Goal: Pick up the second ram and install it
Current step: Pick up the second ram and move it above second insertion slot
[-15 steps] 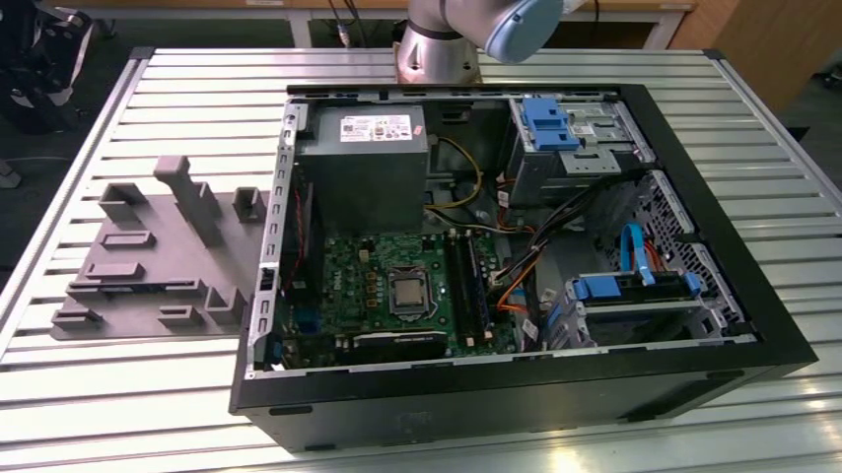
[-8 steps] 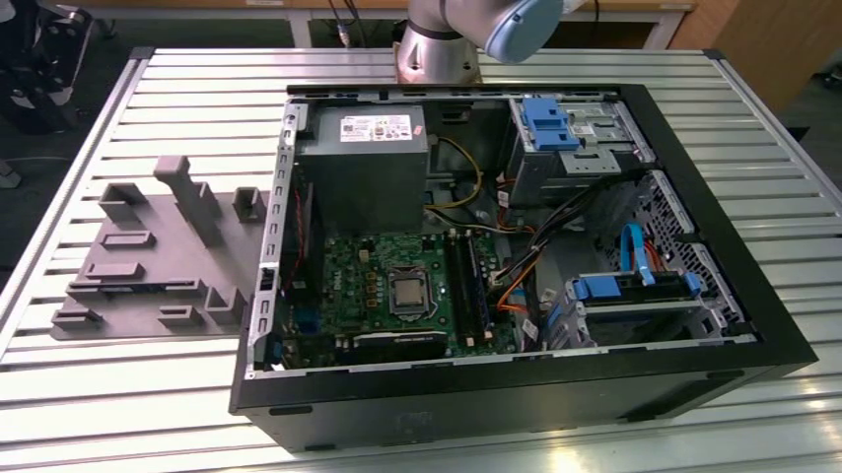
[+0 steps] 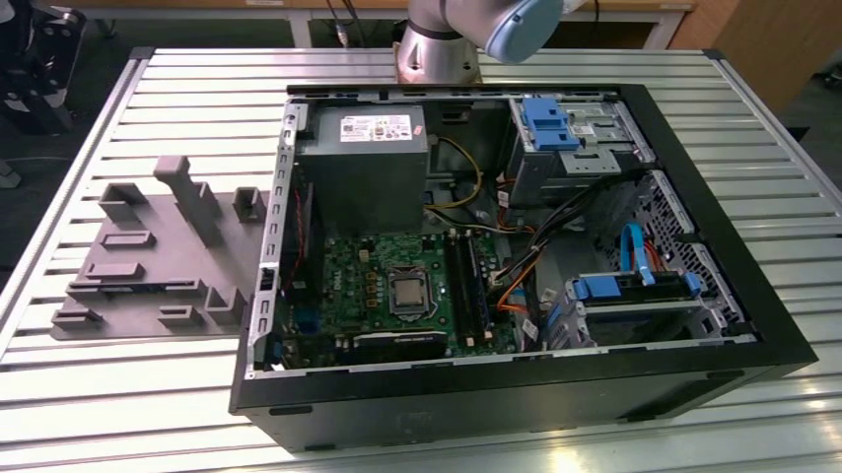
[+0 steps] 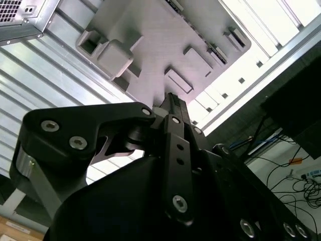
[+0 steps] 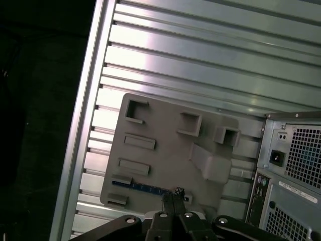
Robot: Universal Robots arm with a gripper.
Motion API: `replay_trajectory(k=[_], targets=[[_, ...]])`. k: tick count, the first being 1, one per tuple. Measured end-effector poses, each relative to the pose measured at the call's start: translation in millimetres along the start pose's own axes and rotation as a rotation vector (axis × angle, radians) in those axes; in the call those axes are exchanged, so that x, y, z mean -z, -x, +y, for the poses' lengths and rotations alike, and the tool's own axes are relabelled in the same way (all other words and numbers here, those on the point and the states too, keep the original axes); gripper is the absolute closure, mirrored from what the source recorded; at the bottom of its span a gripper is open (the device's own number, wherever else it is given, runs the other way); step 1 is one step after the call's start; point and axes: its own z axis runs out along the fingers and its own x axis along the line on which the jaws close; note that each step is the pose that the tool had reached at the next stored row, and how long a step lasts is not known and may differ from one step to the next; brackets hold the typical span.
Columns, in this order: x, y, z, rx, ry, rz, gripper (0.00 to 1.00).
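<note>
Jaws pressed together, empty, over the grey holder [image 5: 165, 150].
The second ram [image 5: 143, 187] lies along its edge; lowered unopened, they would probably strike, not straddle, it.

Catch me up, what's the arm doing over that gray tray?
The gripper hangs above the gray fixture tray that sits beside the open PC case. It is shut and holds nothing. The second ram lies in the tray near the gripper's tips, not yet picked up.
</note>
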Motion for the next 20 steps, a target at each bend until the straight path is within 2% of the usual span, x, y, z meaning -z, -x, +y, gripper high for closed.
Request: replay_trajectory(k=[8, 20], targets=[[0.0, -1.8, -2.5, 0.027, 0.0007, -0.0002, 0.87], [-0.5, -2.0, -3.1, 0.131, 0.0038, -0.0010, 0.87]])
